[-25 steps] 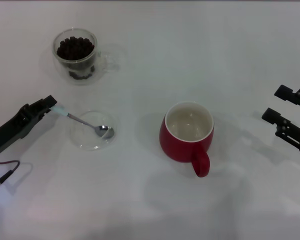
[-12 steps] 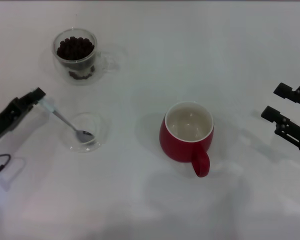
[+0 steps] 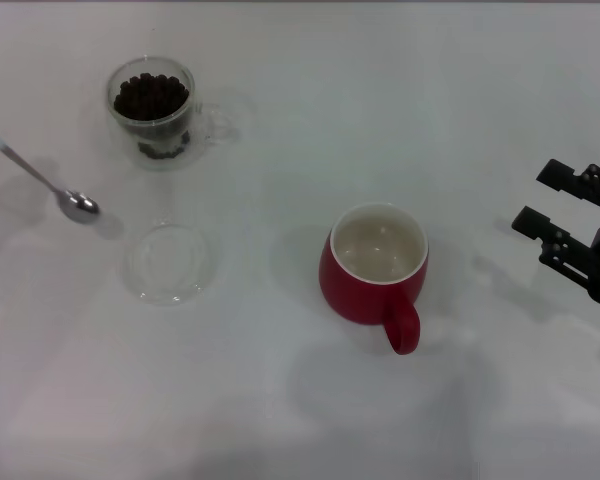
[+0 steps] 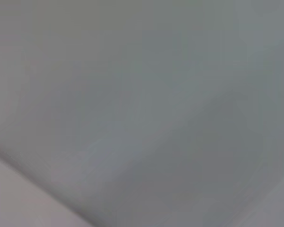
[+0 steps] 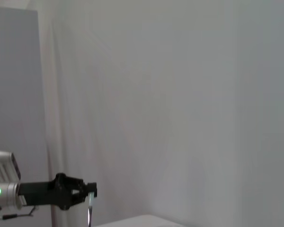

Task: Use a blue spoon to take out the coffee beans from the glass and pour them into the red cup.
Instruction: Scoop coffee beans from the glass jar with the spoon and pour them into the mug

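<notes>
One small blue spoon (image 3: 42, 184) with a shiny metal bowl hangs lifted near the tabletop's (image 3: 280, 400) left edge, bowl down, presumably positioned for scooping. It sits beside the clear glass mug (image 3: 152, 108) of dark coffee beans (image 3: 151, 95). The left gripper (image 5: 87, 193) has its fingers clenched on the spoon handle in the right wrist view. The rounded red ceramic cup (image 3: 375, 272) waits centrally. The right gripper (image 3: 560, 225) idles at the right edge with fingers released.

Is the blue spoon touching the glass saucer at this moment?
Apart. The head view shows the blue spoon with its bowl left of the glass saucer, bare table between them.

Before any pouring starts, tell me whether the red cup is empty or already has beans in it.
Empty: the red cup shows only its bare white inside; the coffee beans all sit in the glass.
</notes>
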`<state>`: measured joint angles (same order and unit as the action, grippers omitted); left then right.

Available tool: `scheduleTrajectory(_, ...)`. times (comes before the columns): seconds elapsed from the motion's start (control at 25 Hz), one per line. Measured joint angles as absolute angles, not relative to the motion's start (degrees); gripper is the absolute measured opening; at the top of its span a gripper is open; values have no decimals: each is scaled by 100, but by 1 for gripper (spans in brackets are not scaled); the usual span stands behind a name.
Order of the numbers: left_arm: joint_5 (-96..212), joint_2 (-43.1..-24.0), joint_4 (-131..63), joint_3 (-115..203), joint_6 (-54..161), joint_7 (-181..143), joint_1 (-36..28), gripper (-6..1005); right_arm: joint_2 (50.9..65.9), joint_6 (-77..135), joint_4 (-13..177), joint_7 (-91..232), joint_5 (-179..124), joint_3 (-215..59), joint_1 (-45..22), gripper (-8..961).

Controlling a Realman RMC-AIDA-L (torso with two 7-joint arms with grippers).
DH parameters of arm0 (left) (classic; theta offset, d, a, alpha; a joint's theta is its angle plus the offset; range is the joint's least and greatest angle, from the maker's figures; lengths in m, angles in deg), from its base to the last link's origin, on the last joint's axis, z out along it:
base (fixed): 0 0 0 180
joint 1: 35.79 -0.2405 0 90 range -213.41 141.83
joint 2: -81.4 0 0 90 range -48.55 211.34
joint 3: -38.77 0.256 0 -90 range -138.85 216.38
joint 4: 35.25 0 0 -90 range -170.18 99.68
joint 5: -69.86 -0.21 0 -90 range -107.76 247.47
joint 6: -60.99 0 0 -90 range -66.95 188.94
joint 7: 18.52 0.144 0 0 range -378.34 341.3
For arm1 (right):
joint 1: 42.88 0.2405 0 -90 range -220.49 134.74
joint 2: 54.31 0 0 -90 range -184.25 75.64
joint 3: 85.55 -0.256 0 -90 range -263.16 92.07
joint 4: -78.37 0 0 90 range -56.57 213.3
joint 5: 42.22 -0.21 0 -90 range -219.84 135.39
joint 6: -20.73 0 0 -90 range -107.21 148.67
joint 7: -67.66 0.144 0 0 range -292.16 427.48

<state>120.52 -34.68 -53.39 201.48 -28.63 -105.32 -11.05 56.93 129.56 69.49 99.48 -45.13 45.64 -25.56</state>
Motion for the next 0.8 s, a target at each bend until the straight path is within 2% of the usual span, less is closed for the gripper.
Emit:
scheduleTrajectory(0.24, 12039, -3007, -5423, 20160, -2973, -10757, -788, 130, 5779, 13091, 6949, 9840, -4526, 4561, -2504, 586)
scheduleTrajectory(0.36, 11942, -2790, -5465, 20169, -2890, -11001, -467, 130, 5869, 13204, 6957, 9817, -4591, 4560, -2437, 586)
scheduleTrajectory(0.44, 11900, -2727, -5571, 20171, -2860, -11185, -223, 130, 5887, 13245, 6959, 9816, -4600, 4559, -2420, 586)
scheduleTrajectory(0.8, 11024, -2707, -5900, 20171, -2139, -11699, 729, 129, 5959, 13384, 6957, 9851, -4792, 4558, -2469, 585)
